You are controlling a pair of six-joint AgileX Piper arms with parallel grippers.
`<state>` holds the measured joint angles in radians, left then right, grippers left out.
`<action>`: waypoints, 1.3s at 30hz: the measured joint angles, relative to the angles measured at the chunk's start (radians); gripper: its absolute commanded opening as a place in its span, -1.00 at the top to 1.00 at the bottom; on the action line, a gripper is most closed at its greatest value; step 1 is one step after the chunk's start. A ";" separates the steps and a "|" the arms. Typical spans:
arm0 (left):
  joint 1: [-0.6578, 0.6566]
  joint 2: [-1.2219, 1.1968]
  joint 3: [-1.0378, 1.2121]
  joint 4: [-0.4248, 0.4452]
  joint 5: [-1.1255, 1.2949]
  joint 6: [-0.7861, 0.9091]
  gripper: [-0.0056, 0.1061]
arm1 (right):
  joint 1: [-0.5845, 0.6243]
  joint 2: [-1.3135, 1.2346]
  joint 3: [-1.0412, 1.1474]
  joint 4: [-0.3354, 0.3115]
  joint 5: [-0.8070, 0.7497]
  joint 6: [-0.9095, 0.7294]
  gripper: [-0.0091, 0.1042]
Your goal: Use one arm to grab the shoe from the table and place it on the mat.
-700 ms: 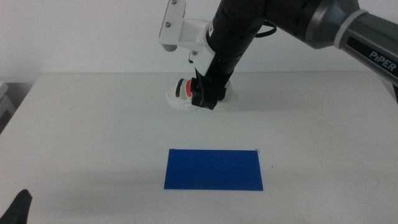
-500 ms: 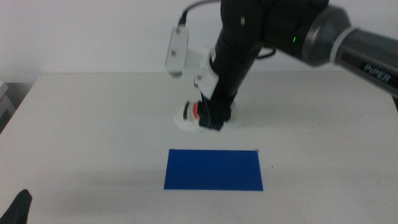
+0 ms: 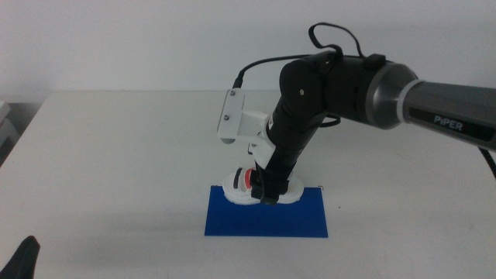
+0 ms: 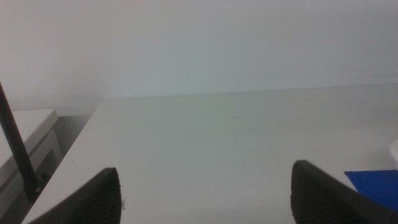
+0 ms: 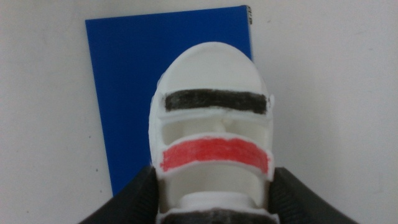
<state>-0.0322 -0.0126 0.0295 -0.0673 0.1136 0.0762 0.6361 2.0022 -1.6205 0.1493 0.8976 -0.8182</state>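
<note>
I clamp my right gripper (image 3: 266, 191) on the shoe (image 3: 246, 186), carrying it over the far edge of the mat (image 3: 266, 219); next I must lower and release squarely; my left gripper (image 4: 205, 196) waits, jaws apart.

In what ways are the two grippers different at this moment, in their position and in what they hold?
The right gripper is out over the table, shut on the shoe at the far edge of the mat; the left gripper waits at the table's near left corner. In the right wrist view the jaws press the shoe's sides; in the left wrist view the jaws stand wide apart, holding nothing. Both have dark jaws.
</note>
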 measured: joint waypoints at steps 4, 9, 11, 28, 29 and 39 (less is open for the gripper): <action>0.000 0.000 0.000 0.000 0.001 0.000 -0.78 | -0.001 0.021 0.013 0.015 -0.007 0.000 0.91; 0.000 0.000 0.000 0.000 0.001 0.000 -0.78 | -0.002 0.038 0.016 0.023 -0.003 0.000 0.91; 0.000 0.000 0.000 0.000 0.001 0.000 -0.78 | -0.002 0.047 0.016 0.027 0.002 0.000 0.91; 0.000 0.000 0.000 0.000 0.001 0.000 -0.78 | -0.002 0.072 0.016 0.037 0.008 0.003 -0.46; 0.000 0.000 0.000 0.000 0.001 0.000 -0.78 | -0.002 0.072 0.016 0.037 0.006 0.003 -0.57; 0.000 0.000 0.000 0.000 0.001 0.000 -0.78 | -0.065 -0.198 0.132 0.009 -0.083 0.176 -0.78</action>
<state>-0.0322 -0.0126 0.0295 -0.0673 0.1144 0.0762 0.5710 1.8037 -1.4881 0.1583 0.8145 -0.6417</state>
